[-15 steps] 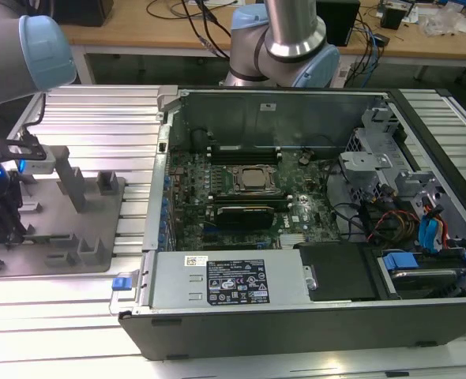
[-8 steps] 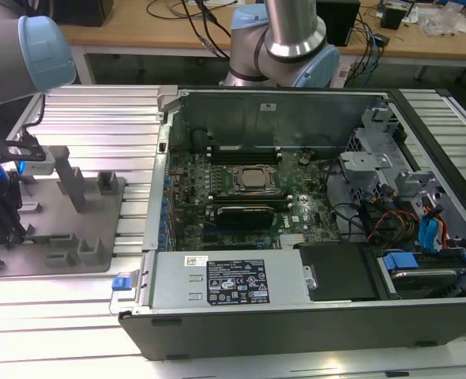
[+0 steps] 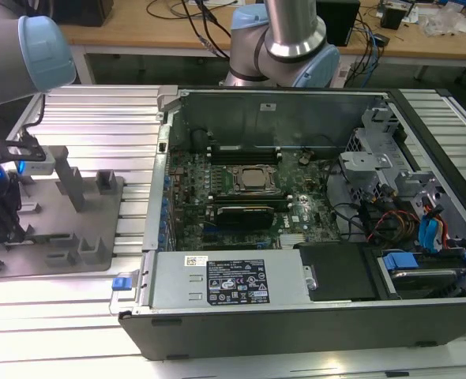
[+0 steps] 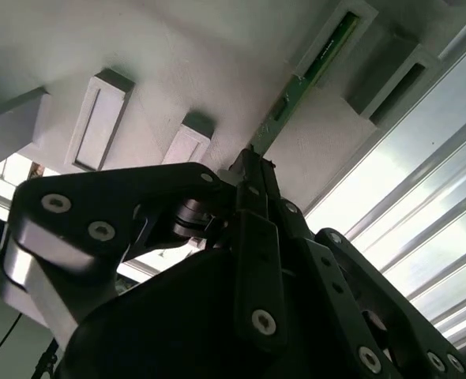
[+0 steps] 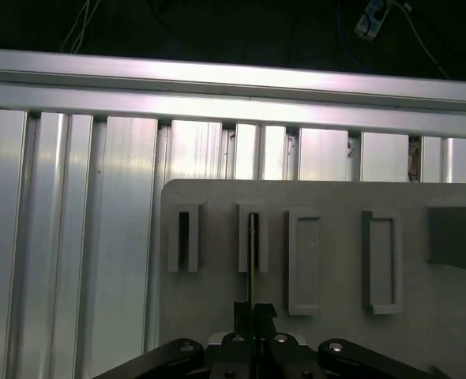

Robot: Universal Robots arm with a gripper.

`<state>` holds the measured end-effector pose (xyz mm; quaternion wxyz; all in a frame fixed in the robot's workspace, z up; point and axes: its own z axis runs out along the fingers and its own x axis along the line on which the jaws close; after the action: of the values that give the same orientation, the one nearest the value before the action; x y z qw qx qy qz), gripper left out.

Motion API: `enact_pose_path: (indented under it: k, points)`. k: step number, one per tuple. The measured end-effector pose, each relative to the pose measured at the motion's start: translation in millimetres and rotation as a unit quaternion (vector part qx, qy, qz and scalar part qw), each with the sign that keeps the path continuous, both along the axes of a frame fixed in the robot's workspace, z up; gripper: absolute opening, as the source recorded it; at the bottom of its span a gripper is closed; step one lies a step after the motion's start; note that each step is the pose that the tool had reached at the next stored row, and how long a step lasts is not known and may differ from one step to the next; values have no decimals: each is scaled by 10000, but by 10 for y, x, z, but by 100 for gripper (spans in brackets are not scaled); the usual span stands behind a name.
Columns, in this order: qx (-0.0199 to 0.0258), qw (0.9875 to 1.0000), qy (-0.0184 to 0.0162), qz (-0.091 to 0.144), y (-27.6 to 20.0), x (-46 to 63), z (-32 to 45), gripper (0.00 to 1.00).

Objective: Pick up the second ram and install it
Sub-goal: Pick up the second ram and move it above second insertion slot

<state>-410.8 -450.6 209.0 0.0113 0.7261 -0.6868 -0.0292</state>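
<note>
1. A table of ribbed aluminium rails (image 3: 83, 110) carries all the work and shines under the lamps.
2. Nearest to the wrist cameras is the gripper (image 5: 253, 314). In the first wrist view its two black fingers stand pressed together on a thin board, so I read it as closed on the ram stick (image 5: 252, 264).
3. The ram stick is green and is seen edge-on. One part of it sits inside a slotted post of the grey holder (image 5: 336, 197), and the gripper pinches it just beside this post.
4. In my judgement the picking-up step is in hand. The grip is made, the stick is not yet out of the holder, and the installing is not begun.
5. To free the stick calls for a straight pull along the slot, without twist. I think the thin board can bend or jam against the walls of the post.
6. Farther away, in the exterior view, the open computer case (image 3: 280, 110) stands close beside the holder, toward the exterior view's right. Inside it the motherboard (image 3: 296, 213) shows long black slots (image 3: 245, 148). I cannot tell if any stick is in them.
7. Farthest is the arm base (image 3: 292, 39), behind the case, and a wooden bench (image 3: 138, 35) with cables.
</note>
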Motion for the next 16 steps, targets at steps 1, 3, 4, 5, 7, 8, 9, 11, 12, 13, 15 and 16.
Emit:
enact_pose_path:
  k: [1, 3, 4, 5, 7, 8, 9, 11, 12, 13, 15, 16]
  points:
    - [0, 10000, 0, -15, 0, 0, 0, 9]
    - [0, 9997, 0, -248, 0, 0, -2, 9]
    - [0, 9997, 0, -262, 0, 0, -2, 9]
    - [0, 9996, 0, -266, 0, 0, -2, 9]
    - [12, 9997, -3, -252, -1, 0, 3, 9]
    - [14, 9997, -4, -241, 0, 0, 7, 9]
    - [14, 9997, -4, -235, 0, 0, 14, 9]
    - [14, 9997, -5, -235, 0, 0, 45, 9]
    - [14, 9997, -6, -234, 0, 0, 57, 9]
    - [14, 9997, -7, -234, 0, 1, 59, 9]
    - [13, 9997, -5, -234, -1, 0, 74, 9]
    - [14, 9997, -6, -235, 0, 0, 77, 9]
